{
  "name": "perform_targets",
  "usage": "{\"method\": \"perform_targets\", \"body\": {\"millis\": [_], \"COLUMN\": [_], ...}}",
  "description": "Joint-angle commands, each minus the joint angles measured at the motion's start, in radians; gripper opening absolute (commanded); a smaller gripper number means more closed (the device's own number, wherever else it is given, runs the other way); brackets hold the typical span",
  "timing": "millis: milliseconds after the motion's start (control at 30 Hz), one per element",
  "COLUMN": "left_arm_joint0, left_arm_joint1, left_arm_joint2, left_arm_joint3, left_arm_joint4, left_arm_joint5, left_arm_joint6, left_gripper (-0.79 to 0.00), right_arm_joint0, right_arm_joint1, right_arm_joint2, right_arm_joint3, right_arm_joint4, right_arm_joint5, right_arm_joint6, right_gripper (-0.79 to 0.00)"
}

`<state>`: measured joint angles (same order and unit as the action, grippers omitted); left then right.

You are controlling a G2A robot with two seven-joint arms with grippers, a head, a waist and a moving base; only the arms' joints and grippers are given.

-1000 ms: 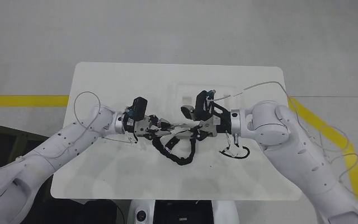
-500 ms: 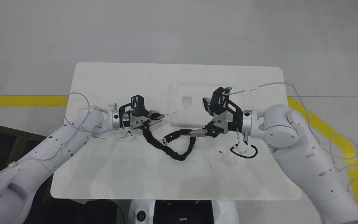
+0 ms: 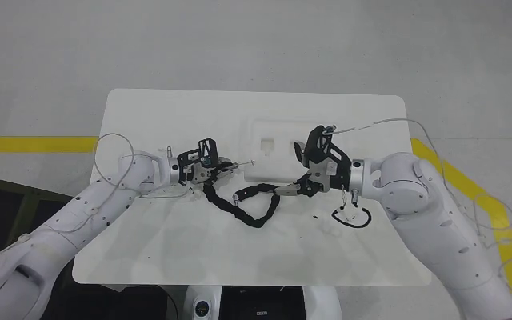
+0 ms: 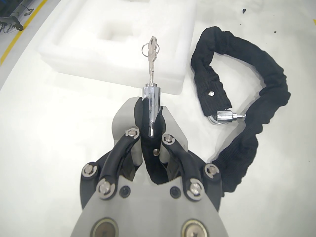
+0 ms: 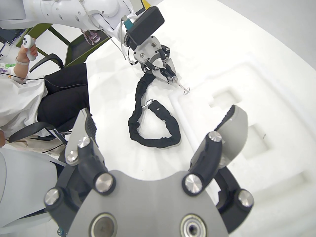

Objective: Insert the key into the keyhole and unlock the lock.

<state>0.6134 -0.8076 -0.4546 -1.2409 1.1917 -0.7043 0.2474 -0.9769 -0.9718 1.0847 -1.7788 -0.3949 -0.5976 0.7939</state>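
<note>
Now: my left fingers [image 4: 121, 119] clamped on lock barrel [image 4: 151, 99], its base hidden in the grip; key [image 4: 152, 55] seated in keyhole, tip buried; right fingers [image 5: 237, 122] apart over white bench [image 4: 61, 129], chain [image 4: 266, 75] beside foam tray [image 4: 81, 48]

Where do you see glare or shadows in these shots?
Left wrist view: glare streaks on the lock in the left claw, soft shadow beside the chain. Top view: even light, faint shadows. Right wrist view: table nearly washed out.
</note>
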Motion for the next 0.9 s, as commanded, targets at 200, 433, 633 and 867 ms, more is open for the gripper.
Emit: {"method": "perform_targets", "body": {"millis": [200,433,633,867], "left_arm_joint0": [0.007,0.004,-0.010,-0.036], "left_arm_joint1": [-0.005,-0.003,0.002,-0.005], "left_arm_joint2": [-0.039,-0.100,-0.162,-0.224], "left_arm_joint3": [0.018,0.056,0.120,0.187], "left_arm_joint4": [0.055,0.117,0.190,0.196], "left_arm_joint5": [-0.043,-0.035,0.043,0.124], "left_arm_joint6": [0.091,0.284,0.425,0.518], "left_gripper": [0.000,0.000,0.000,0.000], "right_arm_joint0": [-0.013,-0.045,-0.070,-0.072], "right_arm_joint1": [0.008,0.023,0.036,0.044], "right_arm_joint2": [0.049,0.141,0.249,0.317], "right_arm_joint3": [0.039,0.077,0.109,0.161], "right_arm_joint4": [-0.030,-0.127,-0.259,-0.403], "right_arm_joint5": [-0.038,-0.067,-0.112,-0.116], "right_arm_joint6": [-0.051,-0.133,-0.276,-0.375], "right_gripper": [0.000,0.000,0.000,0.000]}}
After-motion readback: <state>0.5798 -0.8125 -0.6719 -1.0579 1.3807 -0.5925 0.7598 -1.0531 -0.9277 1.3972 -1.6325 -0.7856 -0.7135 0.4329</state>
